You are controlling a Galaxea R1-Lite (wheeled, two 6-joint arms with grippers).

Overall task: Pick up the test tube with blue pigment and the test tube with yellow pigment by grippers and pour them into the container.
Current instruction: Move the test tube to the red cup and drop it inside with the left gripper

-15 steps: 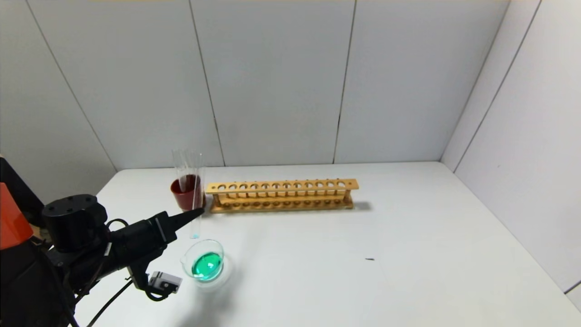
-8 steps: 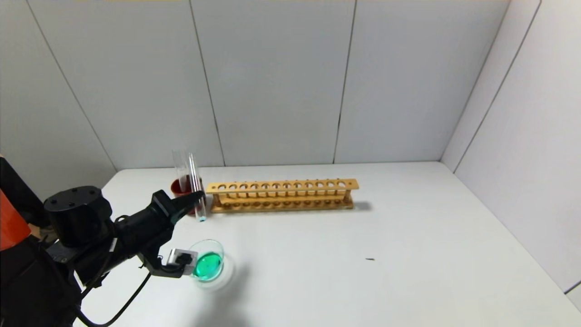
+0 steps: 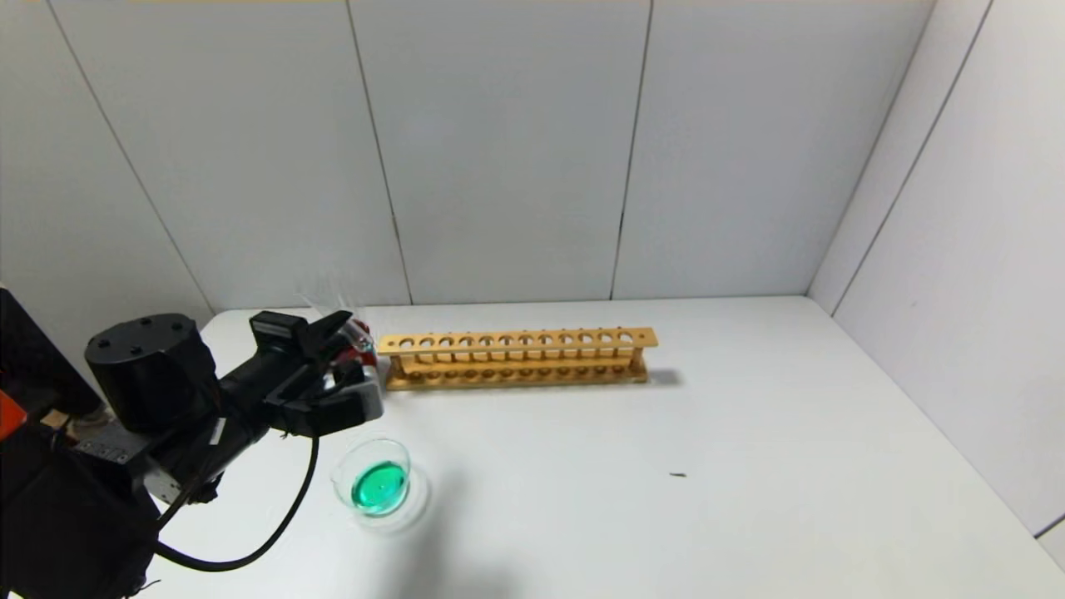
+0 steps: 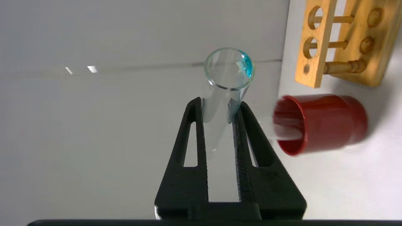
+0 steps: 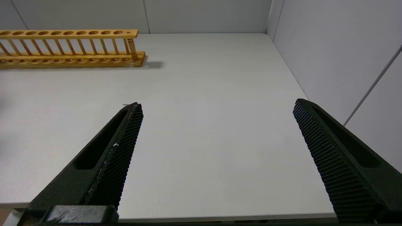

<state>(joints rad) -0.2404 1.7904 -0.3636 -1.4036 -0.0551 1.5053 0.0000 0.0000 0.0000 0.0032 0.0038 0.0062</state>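
Looking down from my head, I see my left gripper (image 3: 337, 326) raised at the desk's (image 3: 666, 516) far left, in front of the red cup (image 3: 359, 349) that stands just beside the left end of the wooden rack (image 3: 516, 358). The tube in its grip is only a faint glint there. The container (image 3: 376, 485), a low glass dish, sits on the desk nearer to me than the gripper and apart from it, with green liquid pooled in its bottom.

From my left wrist, the left gripper (image 4: 220, 110) is clamped on the blue tube (image 4: 227, 81), both fingers (image 4: 196, 135) pressed against its glass. The tube's open mouth faces the camera; it looks nearly drained, with just a smear of teal-blue at its near end. The red cup (image 4: 326, 122) lies close beside the gripper, with pale clear tubes showing blurred at its mouth, and the rack's end (image 4: 342, 40) is just past it.

From my right wrist, my right gripper (image 5: 216, 106) hangs with fingers spread wide, holding nothing, above bare desk (image 5: 204, 94). The rack (image 5: 70, 48) stands well off from it.
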